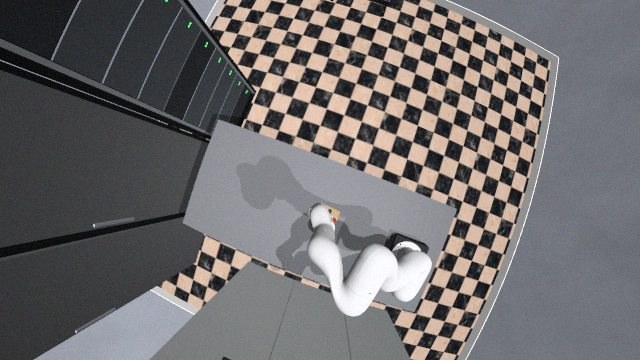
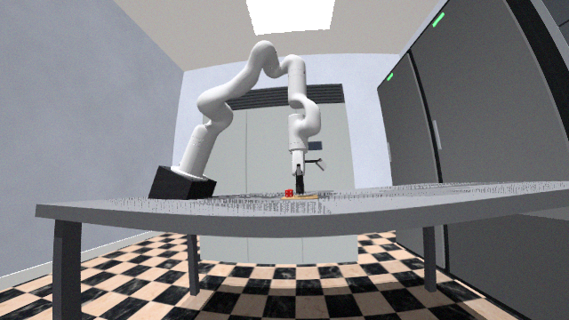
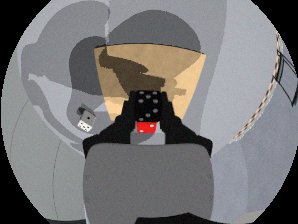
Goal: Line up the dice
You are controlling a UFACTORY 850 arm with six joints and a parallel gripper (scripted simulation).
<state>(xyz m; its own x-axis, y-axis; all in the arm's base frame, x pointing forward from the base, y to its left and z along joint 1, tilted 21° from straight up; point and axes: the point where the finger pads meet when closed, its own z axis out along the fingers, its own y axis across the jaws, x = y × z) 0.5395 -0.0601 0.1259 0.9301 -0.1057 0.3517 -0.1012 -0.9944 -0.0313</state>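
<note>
The white die [image 3: 85,122] lies on the table [image 1: 410,210] [image 2: 249,224] [image 3: 212,75], left of the mat [image 1: 336,213] [image 2: 312,196] [image 3: 142,55] in the wrist view. Rightward, the gripper [image 2: 300,192] [image 3: 147,99] is closed on the black die [image 3: 148,106] over the mat; whether that die touches it, I cannot tell. The red die [image 1: 334,220] [image 2: 289,193] [image 3: 146,127] sits at the mat's base-side end.

A black-and-tan checkered floor [image 1: 400,90] [image 2: 249,284] spreads around and under the grey counter [image 1: 400,195] [image 2: 284,227], which stands on dark legs. Tall dark cabinets [image 1: 90,150] [image 2: 480,111] rise beside it; the top view shows small green lights along the dark panels. A pale grey cupboard [image 1: 280,320] [image 2: 267,142] stands at the counter's other side. Plain blue-grey walls [image 2: 89,111] surround the room, and a bright rectangular panel [image 2: 291,15] glows in the ceiling [image 2: 369,27].
</note>
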